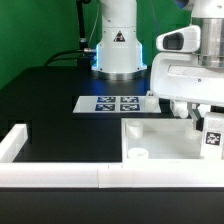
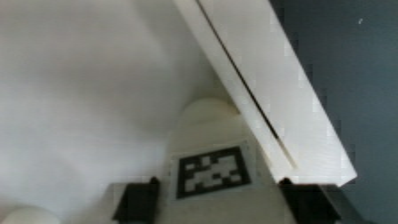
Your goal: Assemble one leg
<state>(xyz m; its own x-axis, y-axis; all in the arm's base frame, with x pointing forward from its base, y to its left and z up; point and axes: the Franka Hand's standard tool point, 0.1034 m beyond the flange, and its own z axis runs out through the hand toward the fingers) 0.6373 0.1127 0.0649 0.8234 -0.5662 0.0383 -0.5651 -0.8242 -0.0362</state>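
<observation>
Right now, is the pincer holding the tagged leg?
Yes. The pincer straddles the tagged leg in the wrist view, with its fingers closed on it.

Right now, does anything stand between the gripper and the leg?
Nothing visible does. In the wrist view the tagged leg lies between the gripper's fingers, held on each side. The white tabletop panel has an edge running close alongside, not between.

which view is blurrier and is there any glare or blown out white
The wrist view is softer: the white panel fills it, nearly featureless and washed out, though the tagged leg reads clearly. The exterior view is sharper; the marker board shows crisp tags, a bluish light glows at the arm base, and the gripper looks bright white against the black table.
</observation>
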